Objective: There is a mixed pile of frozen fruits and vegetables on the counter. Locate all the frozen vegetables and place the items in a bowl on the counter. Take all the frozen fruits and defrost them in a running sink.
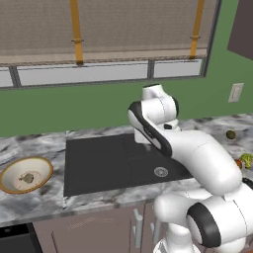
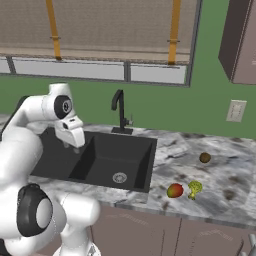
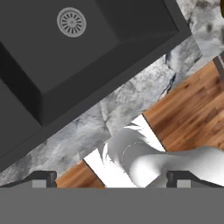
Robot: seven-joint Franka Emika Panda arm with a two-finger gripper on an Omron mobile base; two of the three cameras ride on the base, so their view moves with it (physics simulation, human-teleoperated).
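The bowl [image 1: 15, 172] stands on the counter [image 1: 29, 205] left of the sink [image 1: 108, 163], with the brownish-grey lump [image 1: 28, 178] lying in it. Right of the sink [image 2: 112, 155] on the counter [image 2: 225, 190] lie the red-orange fruit [image 2: 174, 190], the green broccoli [image 2: 194, 188] beside it, and the brown kiwi-like fruit [image 2: 205, 158] farther back. In the left base view the arm partly hides the red-orange fruit. My gripper [image 2: 74, 144] hangs over the sink's left part, open and holding nothing. In the hand view the fingertips [image 3: 41, 178] stand wide apart.
A black faucet [image 2: 120, 112] rises behind the sink, and a round drain [image 2: 119, 177] sits in the basin floor. A wall outlet [image 2: 235, 111] is mounted at the right. Brown cabinets run under the counter, and a wood floor [image 3: 192, 109] shows below its front edge.
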